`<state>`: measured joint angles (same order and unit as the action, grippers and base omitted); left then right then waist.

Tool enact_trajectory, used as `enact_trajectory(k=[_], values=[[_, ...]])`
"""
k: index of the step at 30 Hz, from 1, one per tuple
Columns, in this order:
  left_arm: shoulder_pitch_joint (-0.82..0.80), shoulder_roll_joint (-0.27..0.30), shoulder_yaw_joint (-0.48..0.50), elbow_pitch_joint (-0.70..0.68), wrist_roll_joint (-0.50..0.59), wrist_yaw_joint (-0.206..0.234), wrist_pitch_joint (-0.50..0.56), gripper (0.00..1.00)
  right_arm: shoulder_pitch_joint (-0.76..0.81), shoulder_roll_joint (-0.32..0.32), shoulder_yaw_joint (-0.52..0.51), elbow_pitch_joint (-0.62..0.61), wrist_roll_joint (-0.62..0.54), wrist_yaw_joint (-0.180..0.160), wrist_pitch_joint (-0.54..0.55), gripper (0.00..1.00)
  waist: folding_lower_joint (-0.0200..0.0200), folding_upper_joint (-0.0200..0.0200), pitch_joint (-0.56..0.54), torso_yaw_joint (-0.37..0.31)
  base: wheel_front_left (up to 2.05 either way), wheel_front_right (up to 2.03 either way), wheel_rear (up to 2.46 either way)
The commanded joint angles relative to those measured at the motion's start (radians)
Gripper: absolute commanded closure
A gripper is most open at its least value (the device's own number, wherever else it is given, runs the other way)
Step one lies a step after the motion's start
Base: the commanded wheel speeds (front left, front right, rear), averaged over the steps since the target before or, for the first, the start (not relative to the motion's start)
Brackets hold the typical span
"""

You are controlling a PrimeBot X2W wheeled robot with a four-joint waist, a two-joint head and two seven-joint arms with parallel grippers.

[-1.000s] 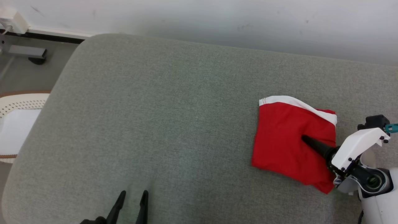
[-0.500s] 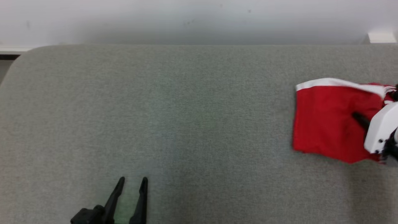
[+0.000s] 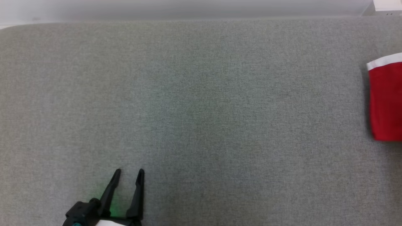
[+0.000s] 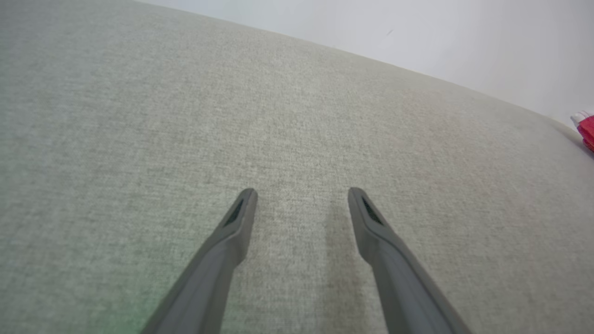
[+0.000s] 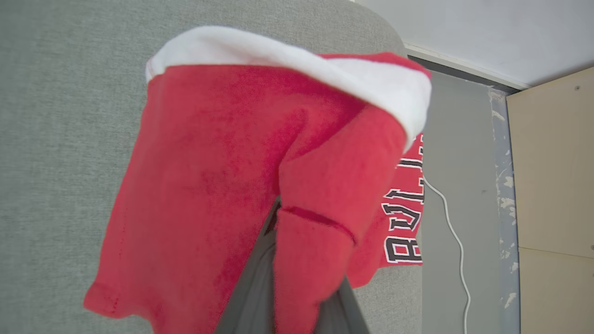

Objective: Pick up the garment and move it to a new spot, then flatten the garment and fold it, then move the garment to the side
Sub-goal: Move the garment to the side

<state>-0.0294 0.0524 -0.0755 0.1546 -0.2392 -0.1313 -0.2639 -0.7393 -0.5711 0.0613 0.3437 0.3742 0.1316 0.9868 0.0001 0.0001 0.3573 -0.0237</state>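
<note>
Garment [image 3: 386, 100]: count one, red with a white band. Head view: at far right of the grey cushion [image 3: 201, 94], cut by the frame edge; white band on the far side, visible long axis running near to far

Right wrist view: garment [image 5: 209, 162] bunched, white band at top; black-and-white lettering on a lower layer at the cushion's edge. Right tool [image 5: 278, 208]: two dark fingers closed, pinching a red fold that drapes over them; tips hidden in cloth. One white cable [image 5: 452, 232] on the floor beyond

Left tool [image 3: 128, 171]: count one, two fingers spread apart, holding nothing, above bare cushion, well apart from the garment. Left wrist view: tool [image 4: 301, 192], red sliver of garment [image 4: 587, 132] at far right edge
</note>
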Motion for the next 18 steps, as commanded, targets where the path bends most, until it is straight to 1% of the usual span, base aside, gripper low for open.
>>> enact_trajectory(k=[1,2,6,10,15,17,18], values=[[-0.003,0.011,0.003,0.003,0.001,0.002,0.000,0.00,0.004,-0.020,-0.014,-0.010,-0.024,-0.002,0.007,1.00,-0.0001,-0.0001,0.003,0.002,0.00,0.00,0.00],[-0.005,0.013,0.003,0.004,-0.001,0.002,0.000,0.00,0.011,-0.022,-0.021,-0.015,-0.040,-0.002,0.002,0.00,-0.0001,-0.0001,0.004,0.003,0.00,0.00,0.00],[-0.010,0.014,0.000,0.010,-0.006,0.002,0.000,0.00,0.051,-0.024,-0.070,-0.003,-0.128,-0.002,-0.051,0.00,-0.0001,-0.0001,0.001,0.005,0.00,0.00,0.00],[-0.004,0.013,0.000,0.015,-0.007,0.002,0.000,0.00,0.089,-0.008,-0.098,0.006,-0.193,-0.002,-0.109,0.00,-0.0001,-0.0001,-0.017,0.004,0.00,0.00,0.00],[0.019,0.009,0.012,0.006,-0.009,0.002,0.000,0.00,0.143,0.029,-0.122,-0.035,-0.209,-0.003,-0.237,0.00,-0.0001,-0.0001,-0.065,0.003,0.00,0.00,0.00],[0.032,0.008,0.017,0.000,-0.005,0.002,0.000,0.00,0.173,0.050,-0.135,-0.071,-0.208,-0.003,-0.318,0.00,-0.0001,-0.0001,-0.095,0.002,0.00,0.00,0.00],[0.039,0.006,0.019,-0.002,-0.004,0.002,0.000,0.00,0.192,0.072,-0.152,-0.089,-0.193,-0.003,-0.353,0.00,-0.0001,-0.0001,-0.110,0.003,0.00,0.00,0.00]])
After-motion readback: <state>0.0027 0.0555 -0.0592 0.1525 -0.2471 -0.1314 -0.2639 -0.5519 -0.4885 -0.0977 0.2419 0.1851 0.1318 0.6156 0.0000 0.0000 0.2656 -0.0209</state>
